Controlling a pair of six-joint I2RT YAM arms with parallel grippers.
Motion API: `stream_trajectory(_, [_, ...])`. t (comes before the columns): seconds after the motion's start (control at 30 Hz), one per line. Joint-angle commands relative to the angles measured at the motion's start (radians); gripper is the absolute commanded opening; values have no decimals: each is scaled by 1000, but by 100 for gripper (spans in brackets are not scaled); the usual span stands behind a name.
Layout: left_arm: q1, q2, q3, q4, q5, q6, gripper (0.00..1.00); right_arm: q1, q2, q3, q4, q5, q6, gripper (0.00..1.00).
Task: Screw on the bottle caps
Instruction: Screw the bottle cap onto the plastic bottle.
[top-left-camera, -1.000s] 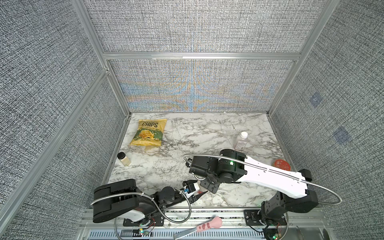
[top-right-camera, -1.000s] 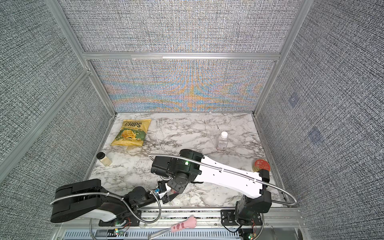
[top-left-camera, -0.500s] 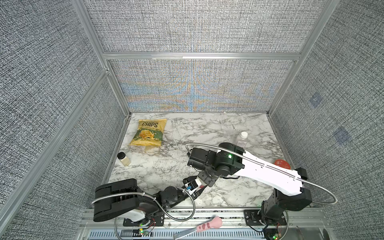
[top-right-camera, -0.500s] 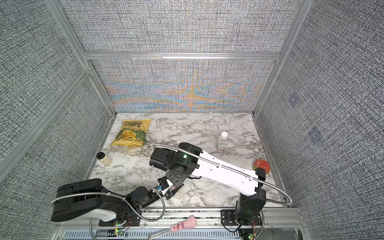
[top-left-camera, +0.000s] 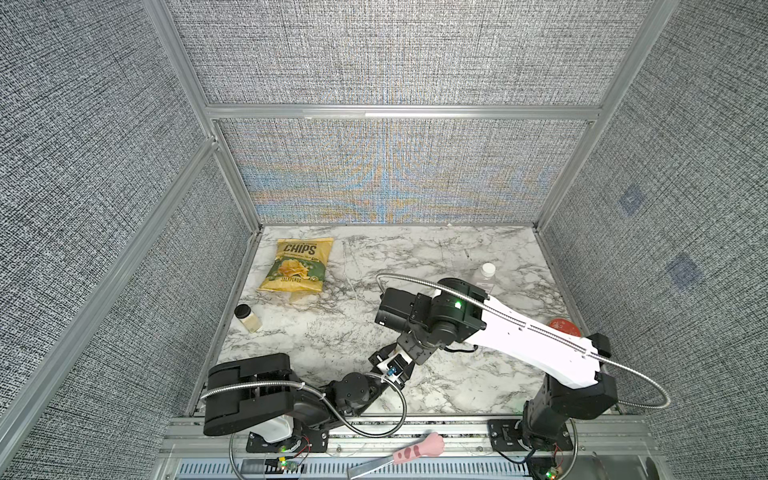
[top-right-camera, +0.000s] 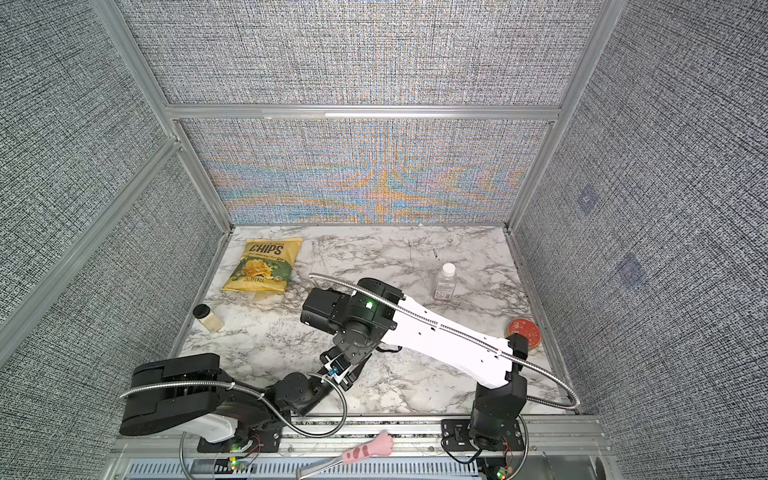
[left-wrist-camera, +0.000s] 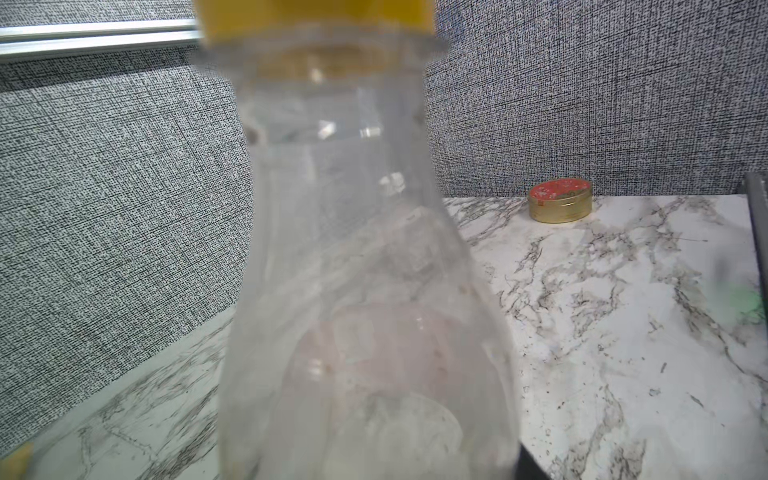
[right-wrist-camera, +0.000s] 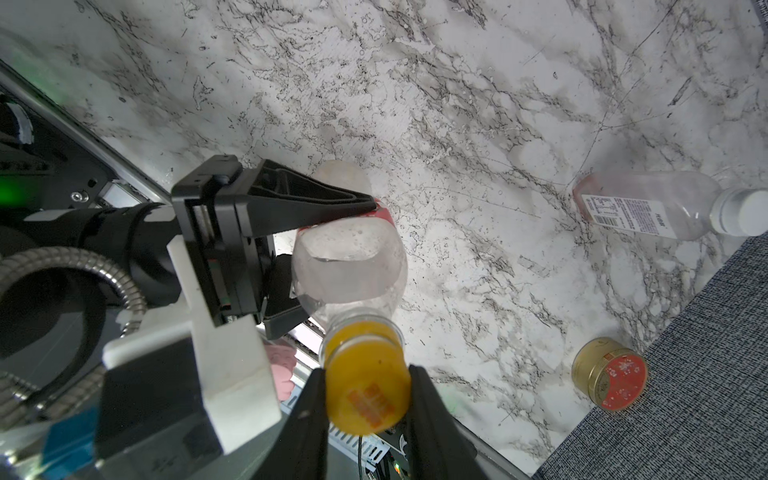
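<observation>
In the right wrist view my left gripper (right-wrist-camera: 332, 257) is shut on the body of the tall clear bottle (right-wrist-camera: 349, 257) with the red label, holding it well above the marble table (right-wrist-camera: 457, 124). The orange-yellow cap (right-wrist-camera: 365, 386) sits on its neck. My right gripper (right-wrist-camera: 366, 395) is shut on that cap from above, a finger on each side. The left wrist view is filled by this bottle (left-wrist-camera: 353, 270), with the cap (left-wrist-camera: 316, 20) at its top. In both top views the right wrist hides the bottle. The pink-tinted bottle (top-left-camera: 485, 277) (top-right-camera: 444, 284) stands at the back right, wearing its white cap (right-wrist-camera: 744, 212).
A chips bag (top-left-camera: 300, 266) lies at the back left. A small black-lidded jar (top-left-camera: 247, 318) stands by the left wall. A red-topped gold tin (top-right-camera: 523, 332) sits near the right wall. A pink-handled tool (top-left-camera: 415, 449) lies on the front rail.
My right wrist has turned above the bottle and its forearm has swung toward the back of the table. The left arm has shifted slightly with the bottle in its grip.
</observation>
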Motion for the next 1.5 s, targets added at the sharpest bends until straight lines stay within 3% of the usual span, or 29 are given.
stream_trajectory(0.0, [-7, -5, 16, 212, 53, 29, 52, -6, 6, 5, 40, 47, 27, 37])
stream_trajectory(0.13, [-7, -5, -4, 210, 85, 5, 52, -6, -18, 18, 42, 42, 20, 45])
stream_trajectory(0.5, [-7, -34, -104, 209, 228, -57, 53, 4, -118, 110, 40, -142, -103, 63])
stream_trajectory(0.67, [-4, -79, -171, 190, 316, -129, 55, 3, -200, 19, 41, -236, -177, 64])
stream_trajectory(0.87, [-4, -140, -173, 6, 466, -169, 56, 47, -195, -72, 59, -284, -226, 63])
stream_trajectory(1.0, [-3, -141, -173, -15, 485, -161, 56, 64, -169, -76, 42, -234, -243, 61])
stream_trajectory(1.47, [6, -134, -175, -9, 509, -152, 55, 110, -157, -178, 63, -252, -258, 58])
